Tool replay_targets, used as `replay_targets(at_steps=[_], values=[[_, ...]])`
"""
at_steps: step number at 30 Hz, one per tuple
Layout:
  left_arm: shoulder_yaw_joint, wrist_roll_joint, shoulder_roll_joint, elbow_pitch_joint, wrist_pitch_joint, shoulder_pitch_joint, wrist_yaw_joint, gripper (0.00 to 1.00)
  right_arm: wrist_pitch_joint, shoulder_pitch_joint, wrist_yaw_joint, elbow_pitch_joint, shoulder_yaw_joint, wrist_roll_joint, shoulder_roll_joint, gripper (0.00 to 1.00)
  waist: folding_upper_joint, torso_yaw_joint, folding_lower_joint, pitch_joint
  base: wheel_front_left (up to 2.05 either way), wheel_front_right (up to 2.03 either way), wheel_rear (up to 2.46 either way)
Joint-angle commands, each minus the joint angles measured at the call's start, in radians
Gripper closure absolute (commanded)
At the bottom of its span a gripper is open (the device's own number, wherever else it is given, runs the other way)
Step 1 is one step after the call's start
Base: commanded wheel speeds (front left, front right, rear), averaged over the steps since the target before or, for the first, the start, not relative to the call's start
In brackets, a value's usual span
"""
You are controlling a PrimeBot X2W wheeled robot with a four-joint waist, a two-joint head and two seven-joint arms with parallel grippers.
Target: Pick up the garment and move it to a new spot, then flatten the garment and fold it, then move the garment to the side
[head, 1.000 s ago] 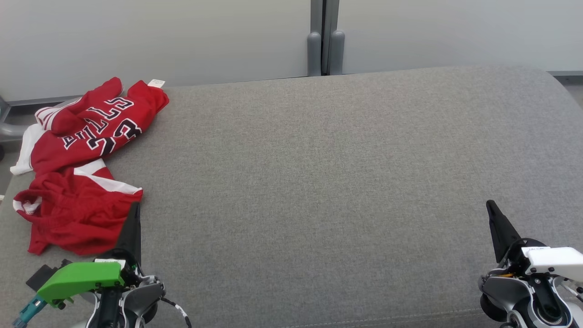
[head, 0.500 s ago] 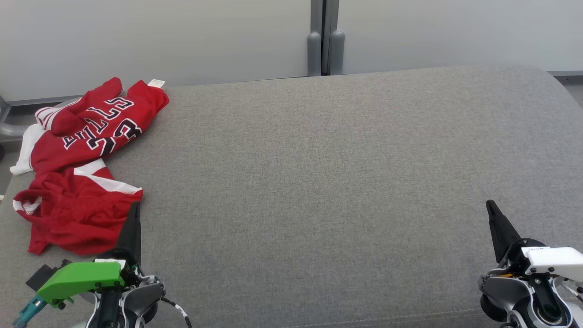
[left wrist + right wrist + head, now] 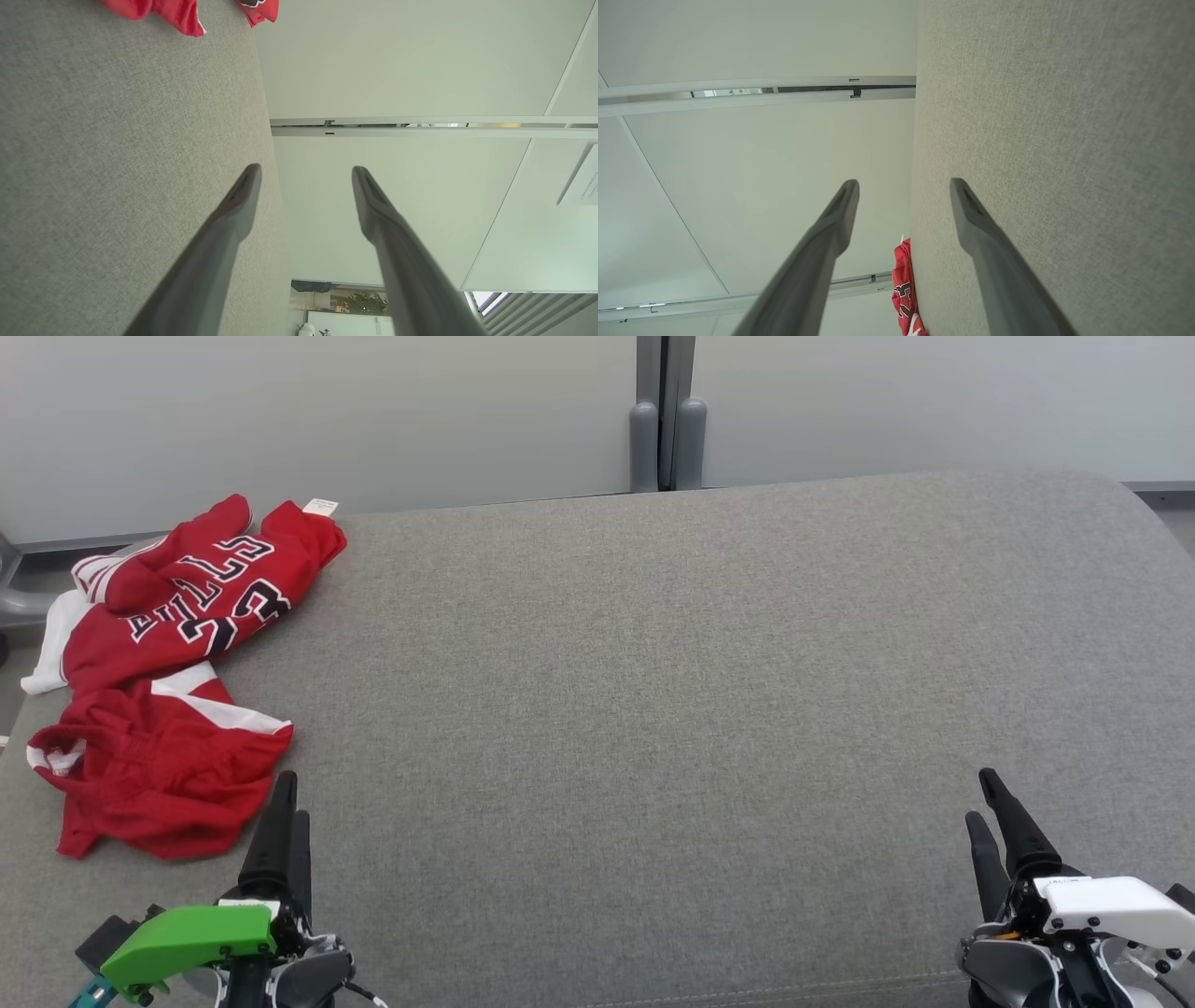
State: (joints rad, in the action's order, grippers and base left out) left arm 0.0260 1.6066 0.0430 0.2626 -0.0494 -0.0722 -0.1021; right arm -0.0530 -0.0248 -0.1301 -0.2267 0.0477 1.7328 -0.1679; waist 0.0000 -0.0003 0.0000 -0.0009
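A crumpled red garment [image 3: 168,663] with white trim and black-and-white lettering lies at the far left of the grey cushioned surface [image 3: 653,691], partly hanging over its left edge. Its edge shows as garment [image 3: 177,14] in the left wrist view and garment [image 3: 906,284] in the right wrist view. My left gripper [image 3: 288,803] stands open at the lower left, just right of the garment's near hem and apart from it. My right gripper [image 3: 980,798] stands open at the lower right, far from the garment. Both hold nothing.
A pale wall with a grey vertical post [image 3: 663,420] rises behind the surface. The surface's rounded far edge and left edge drop off to the floor. Plain grey fabric stretches between the two grippers.
Both grippers have drawn back toward the bottom of the head view, and each now shows two parted fingers. The garment has not moved.
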Motion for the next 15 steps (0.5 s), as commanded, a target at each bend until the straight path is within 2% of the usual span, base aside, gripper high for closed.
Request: replay_targets(at_steps=[1,6,15], values=[[-0.005,-0.023,0.003,-0.023,0.011,-0.018,-0.003,0.00,-0.009,-0.023,0.000,0.018,-0.003,-0.028,-0.003,0.00,0.0000,0.000,0.0000,0.000,0.00,0.00,0.00],[-0.013,-0.073,0.004,-0.038,0.033,-0.022,0.006,0.00,-0.023,-0.028,0.000,0.031,-0.012,-0.118,0.005,0.00,0.0000,0.000,0.0000,0.000,0.00,0.00,0.00],[-0.036,-0.255,0.005,-0.077,0.069,-0.027,0.029,0.00,-0.048,-0.033,0.000,0.072,-0.017,-0.303,0.019,0.00,0.0000,0.000,0.0000,-0.001,0.00,0.00,0.00]])
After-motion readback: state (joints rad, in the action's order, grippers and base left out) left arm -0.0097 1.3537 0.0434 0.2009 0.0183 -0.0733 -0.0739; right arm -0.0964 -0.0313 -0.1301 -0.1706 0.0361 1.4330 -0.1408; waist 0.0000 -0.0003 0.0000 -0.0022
